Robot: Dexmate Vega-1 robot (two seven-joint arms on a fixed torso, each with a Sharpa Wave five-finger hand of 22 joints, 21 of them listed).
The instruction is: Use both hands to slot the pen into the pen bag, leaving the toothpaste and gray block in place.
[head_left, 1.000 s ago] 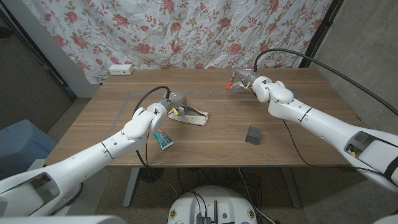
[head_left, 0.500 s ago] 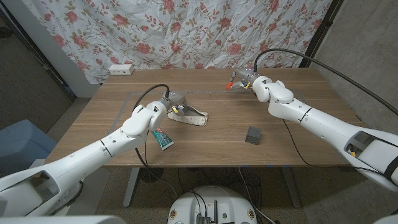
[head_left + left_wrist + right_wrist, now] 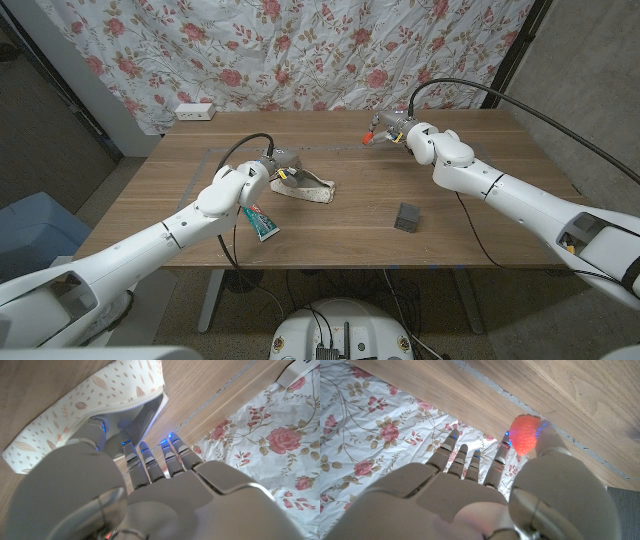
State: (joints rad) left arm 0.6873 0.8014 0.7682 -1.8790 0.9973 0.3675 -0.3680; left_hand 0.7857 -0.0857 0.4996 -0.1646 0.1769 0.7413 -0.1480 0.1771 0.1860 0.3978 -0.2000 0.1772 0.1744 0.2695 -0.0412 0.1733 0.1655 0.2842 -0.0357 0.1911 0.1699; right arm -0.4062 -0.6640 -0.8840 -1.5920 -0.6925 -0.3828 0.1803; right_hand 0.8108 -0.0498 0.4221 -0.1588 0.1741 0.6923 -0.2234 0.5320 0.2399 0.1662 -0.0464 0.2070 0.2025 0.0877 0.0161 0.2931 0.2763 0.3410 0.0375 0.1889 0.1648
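Note:
The pen bag (image 3: 312,188), cream with a leaf print, lies left of the table's middle with its mouth open (image 3: 100,405). My left hand (image 3: 277,165) spreads that mouth, thumb (image 3: 95,435) and a finger inside it. Over the far edge of the table my right hand (image 3: 398,127) holds the pen (image 3: 369,136), whose red strawberry-shaped end (image 3: 524,434) sits between thumb and a finger. The toothpaste (image 3: 262,222) lies near the front edge under my left forearm. The gray block (image 3: 407,216) stands right of the middle.
A white power strip (image 3: 194,112) lies at the table's far left corner. A floral curtain (image 3: 300,50) hangs behind the table. A blue bin (image 3: 30,230) stands on the floor to the left. Bare wood (image 3: 350,215) separates the bag from the block.

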